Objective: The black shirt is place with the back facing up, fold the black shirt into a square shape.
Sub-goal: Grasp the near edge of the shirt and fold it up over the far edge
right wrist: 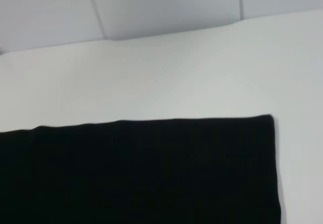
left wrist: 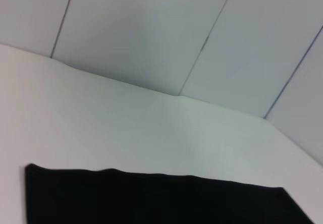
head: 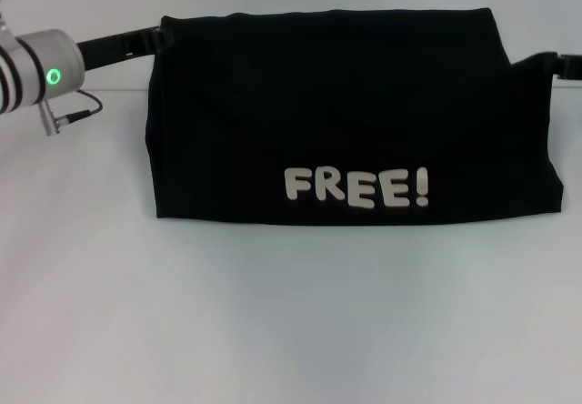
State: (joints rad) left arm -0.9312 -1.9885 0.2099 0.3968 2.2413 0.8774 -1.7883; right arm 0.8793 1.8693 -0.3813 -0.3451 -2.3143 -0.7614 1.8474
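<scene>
The black shirt (head: pixel 346 113) lies as a wide folded band across the white table (head: pixel 273 313), with white letters "FREE!" (head: pixel 356 187) near its front edge. My left gripper (head: pixel 145 40) reaches in from the left and meets the shirt's far left corner. At the far right side of the shirt is my right gripper (head: pixel 550 61), against the cloth's edge. The left wrist view shows the black shirt (left wrist: pixel 161 199) as a flat dark sheet on the table. The right wrist view shows the black shirt (right wrist: pixel 141 173) the same way. Neither wrist view shows a gripper.
The silver left arm link with a green light (head: pixel 53 76) and a small cable hangs over the table's left side. Pale wall panels (left wrist: pixel 151 32) rise behind the table's far edge.
</scene>
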